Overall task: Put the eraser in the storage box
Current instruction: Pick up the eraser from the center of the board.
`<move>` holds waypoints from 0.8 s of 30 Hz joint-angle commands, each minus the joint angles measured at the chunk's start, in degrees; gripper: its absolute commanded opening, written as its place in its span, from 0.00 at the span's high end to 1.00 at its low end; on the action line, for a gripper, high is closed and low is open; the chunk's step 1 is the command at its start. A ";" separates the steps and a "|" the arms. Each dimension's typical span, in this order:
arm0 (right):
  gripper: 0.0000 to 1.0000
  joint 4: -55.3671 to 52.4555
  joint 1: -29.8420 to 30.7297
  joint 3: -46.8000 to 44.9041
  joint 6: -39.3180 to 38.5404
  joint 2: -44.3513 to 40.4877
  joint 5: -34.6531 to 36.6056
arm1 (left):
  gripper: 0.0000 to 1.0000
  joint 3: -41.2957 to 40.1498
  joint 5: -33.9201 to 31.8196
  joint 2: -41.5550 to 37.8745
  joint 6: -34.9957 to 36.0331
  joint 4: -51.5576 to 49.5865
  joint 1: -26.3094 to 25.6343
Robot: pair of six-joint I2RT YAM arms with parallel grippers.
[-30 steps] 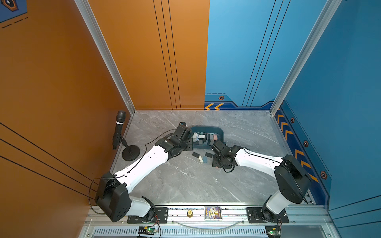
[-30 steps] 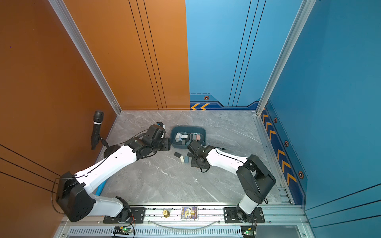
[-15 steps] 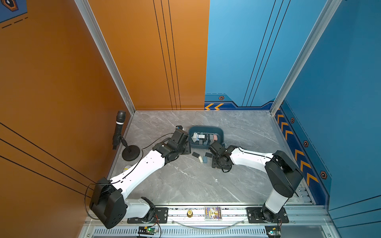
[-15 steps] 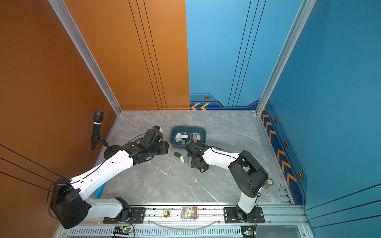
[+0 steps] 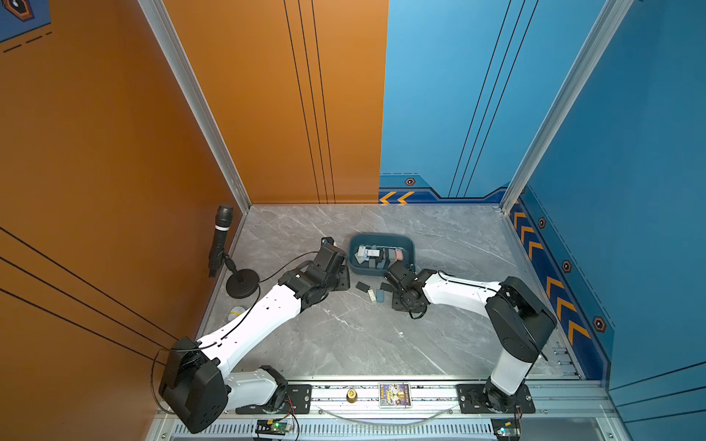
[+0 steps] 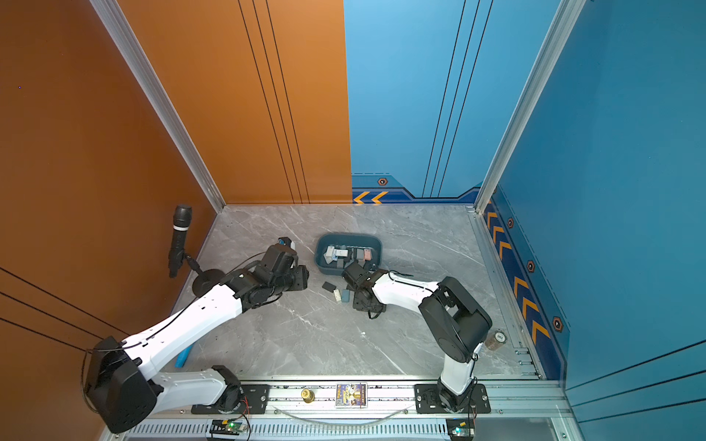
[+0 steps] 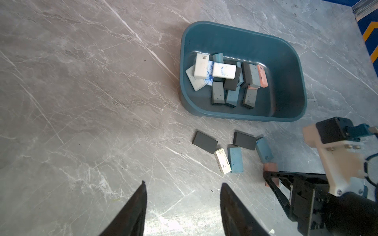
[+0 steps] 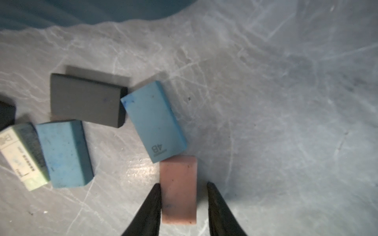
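Right gripper (image 8: 183,183) set around the pink eraser (image 8: 178,196), just outside the storage box (image 7: 290,67).
The pink eraser, a small scuffed block, lies flat on the grey marbled table (image 7: 81,102), just beside a blue eraser (image 8: 153,122). One finger touches its side; the other has a thin gap. The left gripper (image 7: 183,182) is half open and empty, and it has drawn back from the teal box since a second ago. Behind are an orange wall (image 5: 267,95) and a blue wall (image 5: 458,95).

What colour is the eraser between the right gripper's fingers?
Pink; the eraser shows best in right wrist view.
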 commanded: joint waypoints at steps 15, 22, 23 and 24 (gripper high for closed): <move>0.78 -6.22 0.47 2.62 -0.30 -4.40 2.05 | 0.42 -2.72 -1.51 -3.35 -0.65 -1.17 1.19; 0.78 -10.44 -0.70 7.04 -3.91 -9.93 3.36 | 0.42 -3.68 -0.99 -3.34 -1.05 -1.15 1.37; 0.78 -10.87 -1.16 8.11 -4.66 -10.43 3.41 | 0.43 -3.82 -0.91 -3.35 -1.02 -1.10 1.37; 0.78 -11.11 -1.61 9.00 -5.41 -10.80 3.26 | 0.43 -4.08 -0.88 -3.34 -1.17 -1.01 1.44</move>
